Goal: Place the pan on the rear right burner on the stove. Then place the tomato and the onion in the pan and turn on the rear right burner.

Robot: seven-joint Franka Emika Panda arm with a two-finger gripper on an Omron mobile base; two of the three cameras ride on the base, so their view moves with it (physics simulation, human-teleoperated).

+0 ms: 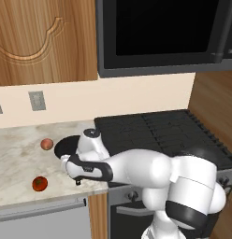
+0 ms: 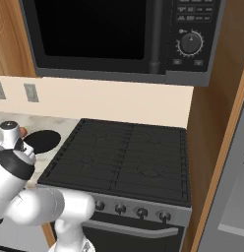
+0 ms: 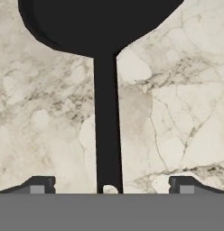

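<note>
The black pan (image 3: 95,22) lies on the marble counter, its thin straight handle (image 3: 107,135) running down toward me. My gripper (image 3: 111,186) hangs open over the handle's end, one fingertip (image 3: 39,185) on each side and well apart from it. From the left base view the pan (image 1: 65,144) is half hidden behind my hand (image 1: 76,179), left of the stove (image 1: 160,135). The peach-pink onion (image 1: 47,144) sits just left of the pan. Nearer the counter's front edge is the red tomato (image 1: 39,183). The rear right burner (image 2: 156,140) has nothing on it.
A black microwave (image 2: 109,34) hangs low over the stove. Round knobs (image 2: 141,212) line the steel front above the bar handle. A wooden panel (image 2: 212,147) walls the stove's right side. My white arm (image 1: 136,170) reaches across the stove's front left corner.
</note>
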